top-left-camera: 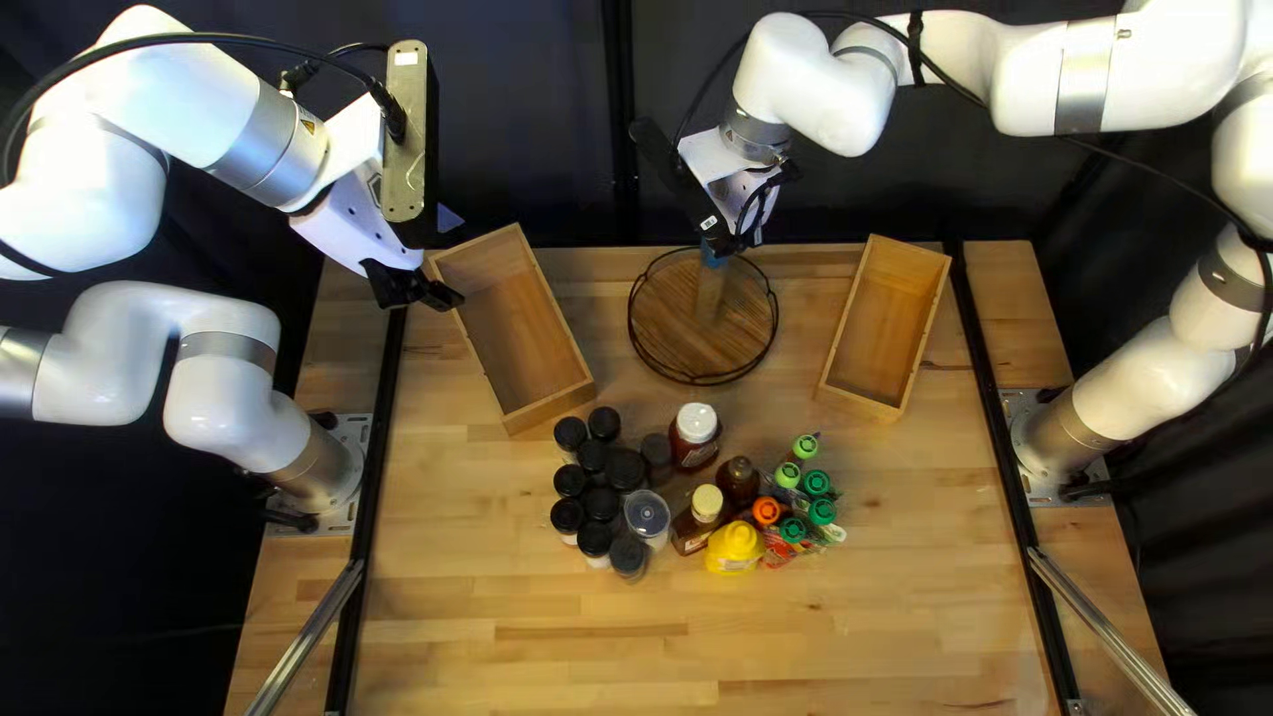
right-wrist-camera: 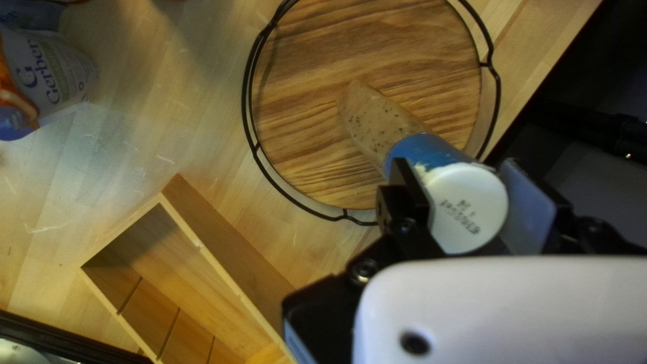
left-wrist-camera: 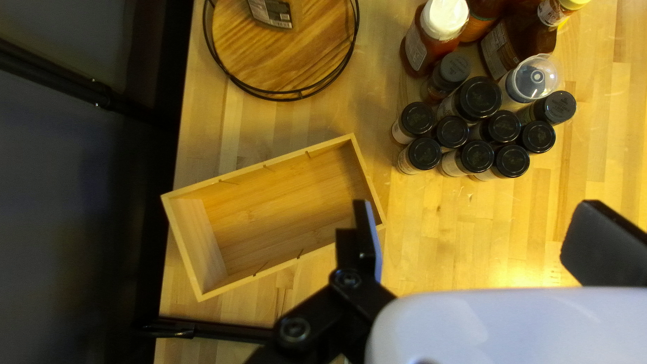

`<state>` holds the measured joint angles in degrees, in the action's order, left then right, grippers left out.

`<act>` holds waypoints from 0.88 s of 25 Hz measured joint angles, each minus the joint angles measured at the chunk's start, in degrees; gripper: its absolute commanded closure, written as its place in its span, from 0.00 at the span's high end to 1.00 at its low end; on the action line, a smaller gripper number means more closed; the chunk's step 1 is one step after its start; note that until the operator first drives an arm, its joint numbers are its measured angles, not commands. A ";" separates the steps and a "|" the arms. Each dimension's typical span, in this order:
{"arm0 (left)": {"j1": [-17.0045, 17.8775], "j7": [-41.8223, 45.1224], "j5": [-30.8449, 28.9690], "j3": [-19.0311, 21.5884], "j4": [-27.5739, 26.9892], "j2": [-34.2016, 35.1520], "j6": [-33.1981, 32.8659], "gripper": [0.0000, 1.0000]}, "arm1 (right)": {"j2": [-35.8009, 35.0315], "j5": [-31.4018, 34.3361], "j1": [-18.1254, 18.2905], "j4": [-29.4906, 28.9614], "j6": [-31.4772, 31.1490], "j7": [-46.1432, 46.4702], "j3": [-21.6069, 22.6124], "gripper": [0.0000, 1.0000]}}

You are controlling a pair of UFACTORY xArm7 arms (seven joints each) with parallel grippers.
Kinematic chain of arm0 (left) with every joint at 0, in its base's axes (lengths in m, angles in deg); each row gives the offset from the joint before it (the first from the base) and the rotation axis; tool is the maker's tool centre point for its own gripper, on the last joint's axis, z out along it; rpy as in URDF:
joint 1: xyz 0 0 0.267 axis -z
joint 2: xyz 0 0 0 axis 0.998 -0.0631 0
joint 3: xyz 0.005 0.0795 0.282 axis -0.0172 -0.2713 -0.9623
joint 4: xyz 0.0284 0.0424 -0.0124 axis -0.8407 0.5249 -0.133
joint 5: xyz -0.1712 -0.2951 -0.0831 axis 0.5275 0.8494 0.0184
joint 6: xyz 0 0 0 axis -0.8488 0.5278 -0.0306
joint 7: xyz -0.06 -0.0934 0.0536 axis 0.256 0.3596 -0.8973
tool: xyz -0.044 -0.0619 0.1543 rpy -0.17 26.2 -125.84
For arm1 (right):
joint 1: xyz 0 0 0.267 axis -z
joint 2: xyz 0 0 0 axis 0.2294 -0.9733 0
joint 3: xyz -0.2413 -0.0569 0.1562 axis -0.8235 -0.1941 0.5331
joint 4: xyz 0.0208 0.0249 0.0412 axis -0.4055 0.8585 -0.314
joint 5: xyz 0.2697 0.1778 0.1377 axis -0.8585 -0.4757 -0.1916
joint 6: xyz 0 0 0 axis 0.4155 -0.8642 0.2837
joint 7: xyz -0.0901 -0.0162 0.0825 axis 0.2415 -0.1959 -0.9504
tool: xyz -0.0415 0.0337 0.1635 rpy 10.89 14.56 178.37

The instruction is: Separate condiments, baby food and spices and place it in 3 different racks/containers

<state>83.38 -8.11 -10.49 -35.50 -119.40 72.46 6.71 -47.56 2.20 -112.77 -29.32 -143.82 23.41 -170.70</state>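
Nearest on the table, black-lidded spice jars cluster left of the mustard bottle and green-capped pouches. Beyond stand left and right wooden boxes. Farther, the left claw gapes, empty; the right claw grips a speckled bottle over the round tray.

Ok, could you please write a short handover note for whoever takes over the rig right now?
Left gripper: open, holding nothing, near the left wooden box.
Right gripper: shut on a white-capped bottle at the round tray; I can't tell whether it has touched down.
Done: no item is in either the left wooden box or the right wooden box.
Left: release the bottle, then sort the black-lidded jars, the sauce bottles and the green- and orange-capped pouches, all grouped mid-table.
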 measured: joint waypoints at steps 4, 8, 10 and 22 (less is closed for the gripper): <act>0.00 0.00 0.00 0.00 0.00 0.00 0.00 1.00 | -0.37 -0.61 0.24 1.23 1.01 0.16 -0.02 0.11; 0.00 0.00 0.00 0.00 0.00 0.00 0.00 1.00 | -0.75 -1.18 0.45 1.94 1.48 0.23 -0.04 0.46; 0.00 0.00 0.00 0.00 0.00 0.00 0.00 1.00 | -0.85 -1.37 0.54 2.21 1.66 0.25 -0.07 0.57; 0.00 0.00 0.00 0.00 0.00 0.00 0.00 1.00 | -1.69 -2.02 0.72 2.95 1.60 0.34 -0.05 1.00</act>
<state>83.38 -8.11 -10.49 -35.50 -119.40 72.46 6.71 -49.25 0.18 -112.05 -26.38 -142.21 23.75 -170.75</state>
